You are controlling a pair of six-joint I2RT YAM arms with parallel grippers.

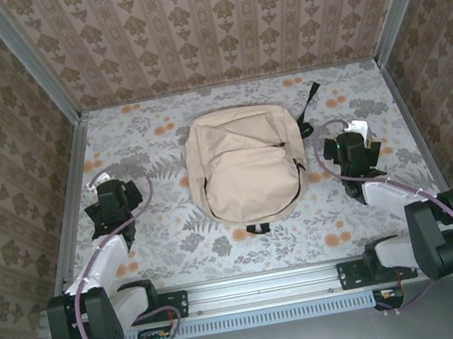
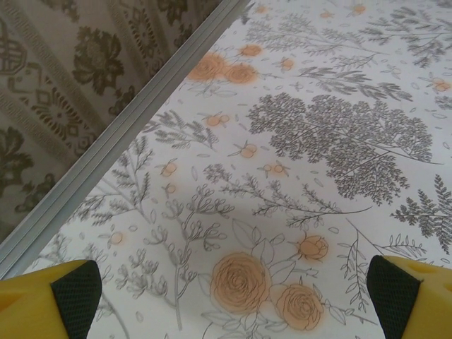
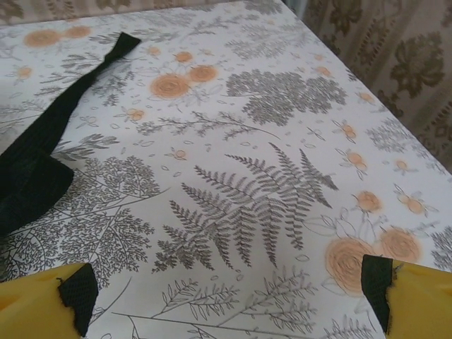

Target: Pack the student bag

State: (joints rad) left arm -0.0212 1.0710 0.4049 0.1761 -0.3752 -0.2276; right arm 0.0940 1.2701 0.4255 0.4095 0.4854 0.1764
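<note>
- One student bag [image 1: 246,164] lies flat in the middle of the table [image 1: 172,257].
- Left claw [image 2: 233,293] is wide open near the left edge.
- Right claw [image 3: 229,293] is wide open near the bag's black strap [image 3: 63,120].

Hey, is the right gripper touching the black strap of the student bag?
Apart. In the right wrist view, flowered tablecloth shows between the right gripper and the black strap; its jaws stand open around nothing.
</note>
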